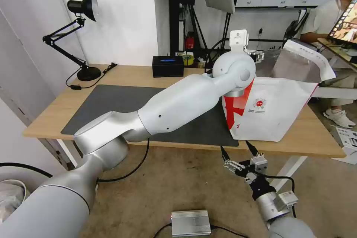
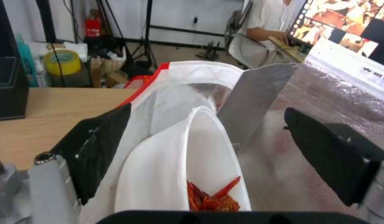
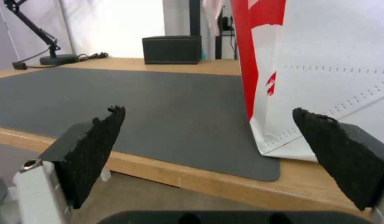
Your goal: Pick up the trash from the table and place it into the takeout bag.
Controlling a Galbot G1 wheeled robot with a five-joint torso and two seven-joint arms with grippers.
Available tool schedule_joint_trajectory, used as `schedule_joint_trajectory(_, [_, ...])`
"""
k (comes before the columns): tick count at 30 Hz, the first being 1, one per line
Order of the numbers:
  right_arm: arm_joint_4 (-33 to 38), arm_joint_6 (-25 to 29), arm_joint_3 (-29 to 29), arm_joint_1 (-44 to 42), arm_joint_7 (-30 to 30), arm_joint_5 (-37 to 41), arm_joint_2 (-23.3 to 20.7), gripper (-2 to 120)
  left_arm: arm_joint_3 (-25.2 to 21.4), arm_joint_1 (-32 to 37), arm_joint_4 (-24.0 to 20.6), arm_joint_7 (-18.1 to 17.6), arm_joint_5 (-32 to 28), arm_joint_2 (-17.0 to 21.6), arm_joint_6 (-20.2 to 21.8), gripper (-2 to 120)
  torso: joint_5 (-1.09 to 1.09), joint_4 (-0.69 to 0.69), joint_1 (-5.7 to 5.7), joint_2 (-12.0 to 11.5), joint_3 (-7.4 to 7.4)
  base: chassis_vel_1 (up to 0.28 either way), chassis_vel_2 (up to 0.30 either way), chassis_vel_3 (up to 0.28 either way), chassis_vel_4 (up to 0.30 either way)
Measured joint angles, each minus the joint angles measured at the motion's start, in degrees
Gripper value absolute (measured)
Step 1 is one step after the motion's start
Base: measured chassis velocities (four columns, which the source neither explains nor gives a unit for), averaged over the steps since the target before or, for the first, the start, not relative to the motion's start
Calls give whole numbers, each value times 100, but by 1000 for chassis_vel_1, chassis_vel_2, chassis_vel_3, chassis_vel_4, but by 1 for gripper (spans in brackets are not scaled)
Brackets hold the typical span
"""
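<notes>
- Left gripper (image 2: 204, 137) sits at the open mouth of the takeout bag (image 1: 275, 113), its 2 black fingers (image 2: 98, 146) spread wide with nothing clamped between them.
- Between those fingers, in the left wrist view, the white round bowl (image 2: 187, 174) stands tipped on its edge inside the bag, red shell scraps (image 2: 212, 197) gathered at its low side.
- One finger lies against the bag's white wall beside the bowl; the other finger is clear of the bowl, over the silver foil lining (image 2: 324, 99).
- From the head view, the left arm (image 1: 178, 104) reaches across the dark grey mat (image 1: 115, 102) to the bag's top.
- Takeout bag stands upright on the table (image 1: 55, 113), at its right end, partly on the mat, its small round red logo (image 1: 259, 103) facing the robot.
- Right gripper (image 1: 238, 152) is just in front of the table's front edge, a little above the table top, near the bag's lower corner, fingers (image 3: 96, 146) parted and holding nothing.
- At the back of the table stand a black box (image 1: 168, 66) and a black desk lamp (image 1: 80, 33).
</notes>
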Motion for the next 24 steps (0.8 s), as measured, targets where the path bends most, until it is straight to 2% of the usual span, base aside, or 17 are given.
schedule_joint_trajectory(6, [0, 0, 0, 0, 0, 0, 0, 100, -93, 112, -394, 53, 240, 265, -358, 100, 0, -2, 0, 0, -1, 0, 0, 0, 0])
schedule_joint_trajectory(8, [0, 0, 0, 0, 0, 0, 0, 100, -119, 216, -726, 118, 407, 653, -580, 100, -2, -1, 0, 0, 0, 0, 0, 0, 0])
schedule_joint_trajectory(9, [0, 0, 0, 0, 0, 0, 0, 100, -119, 216, -726, 118, 407, 653, -580, 100, -2, -1, 0, 0, 0, 0, 0, 0, 0])
schedule_joint_trajectory(12, [0, 0, 0, 0, 0, 0, 0, 100, -377, 487, -1136, 195, 551, 1201, -692, 100, -3, 2, 0, 0, 0, 0, 0, 0, 0])
schedule_joint_trajectory(15, [0, 0, 0, 0, 0, 0, 0, 100, -451, 575, -1274, 249, 591, 1368, -710, 100, -3, 2, 0, 0, 0, 0, 0, 0, 0])
schedule_joint_trajectory(16, [0, 0, 0, 0, 0, 0, 0, 100, -580, 746, -1525, 385, 623, 1702, -774, 100, -3, 0, 0, 0, 0, 0, 0, 0, 0])
schedule_joint_trajectory(17, [0, 0, 0, 0, 0, 0, 0, 100, -580, 746, -1525, 385, 623, 1702, -774, 100, -3, 0, 0, 0, 0, 0, 0, 0, 0])
schedule_joint_trajectory(18, [0, 0, 0, 0, 0, 0, 0, 100, -712, 933, -1735, 513, 624, 2006, -850, 100, -3, 0, 0, 0, 0, 0, 0, 0, 0])
schedule_joint_trajectory(19, [0, 0, 0, 0, 0, 0, 0, 100, -712, 933, -1735, 513, 624, 2006, -850, 100, -3, 0, 0, 0, 0, 0, 0, 0, 0])
schedule_joint_trajectory(21, [0, 0, 0, 0, 0, 0, 0, 100, -925, 1283, -2060, 747, 656, 2476, -918, 100, -4, 1, 0, 0, 0, 0, 0, 0, 0])
schedule_joint_trajectory(22, [0, 0, 0, 0, 0, 0, 0, 100, -925, 1283, -2060, 747, 656, 2476, -918, 100, -4, 1, 0, 0, 0, 0, 0, 0, 0])
schedule_joint_trajectory(24, [0, 0, 0, 0, -1, 0, 0, 100, -1096, 1579, -2295, 919, 789, 2813, -932, 100, -4, 1, 0, 0, 0, 0, 0, 0, 0])
